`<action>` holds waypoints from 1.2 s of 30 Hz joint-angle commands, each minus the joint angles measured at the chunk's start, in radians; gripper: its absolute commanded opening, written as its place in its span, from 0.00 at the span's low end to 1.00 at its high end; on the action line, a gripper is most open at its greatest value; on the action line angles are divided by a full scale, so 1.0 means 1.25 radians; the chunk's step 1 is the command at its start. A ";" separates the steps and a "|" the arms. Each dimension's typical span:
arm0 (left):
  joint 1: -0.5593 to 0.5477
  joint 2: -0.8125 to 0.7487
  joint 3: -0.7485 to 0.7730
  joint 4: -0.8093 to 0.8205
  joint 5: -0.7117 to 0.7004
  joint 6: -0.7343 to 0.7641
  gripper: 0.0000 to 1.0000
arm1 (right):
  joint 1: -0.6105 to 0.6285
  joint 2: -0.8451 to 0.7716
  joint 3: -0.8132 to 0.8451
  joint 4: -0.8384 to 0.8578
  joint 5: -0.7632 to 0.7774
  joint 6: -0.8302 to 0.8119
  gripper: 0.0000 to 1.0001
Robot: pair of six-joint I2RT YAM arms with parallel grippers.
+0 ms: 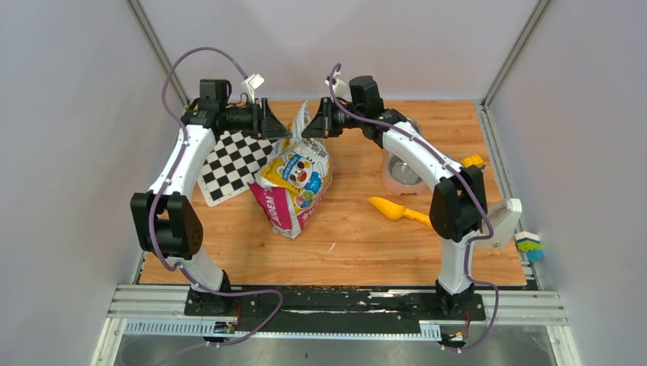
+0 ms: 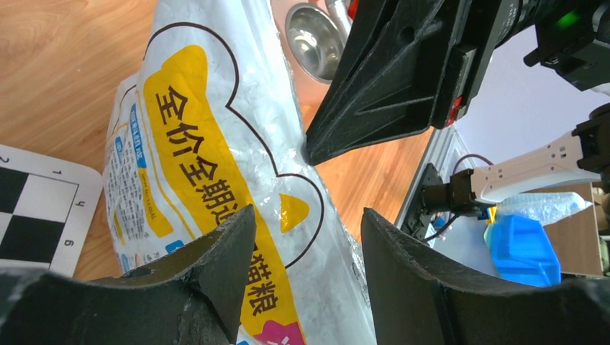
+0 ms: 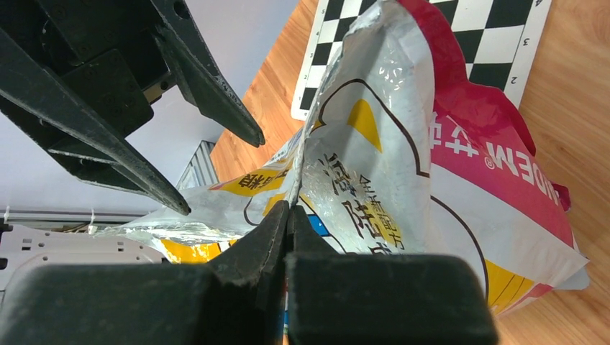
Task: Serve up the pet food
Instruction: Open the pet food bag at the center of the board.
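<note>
The wooden table [image 1: 358, 252] takes up most of the floor of the booth, with both arms reaching in over its far half. Near the middle stands a glossy cat-food bag [image 1: 294, 183], pink at the bottom and printed with a cartoon cat, its base on the wood and its crumpled top pulled up between the two arms. The bag's left side overlaps the edge of a black-and-white checkerboard card [image 1: 233, 164] lying flat. To the right of the bag sits a steel bowl [image 1: 400, 171], partly behind the right arm. A yellow scoop [image 1: 393, 210] lies on the wood just in front of it. The right gripper [image 3: 288, 208] is clenched on a fold of the bag's top edge. The left gripper [image 3: 217, 172] faces it with its jaws spread, close to the foil but pinching nothing. The pet food itself is hidden from me; no kibble shows past the bag's foil
</note>
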 commanded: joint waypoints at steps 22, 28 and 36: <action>0.051 -0.093 0.161 -0.419 -0.060 0.335 0.71 | -0.021 -0.085 -0.020 0.079 -0.115 -0.054 0.06; 0.059 -0.107 0.152 -0.454 -0.070 0.375 0.71 | -0.020 -0.084 -0.024 0.079 -0.120 -0.034 0.12; 0.059 -0.089 0.127 -0.456 -0.051 0.383 0.69 | -0.016 -0.090 -0.026 0.079 -0.118 -0.027 0.14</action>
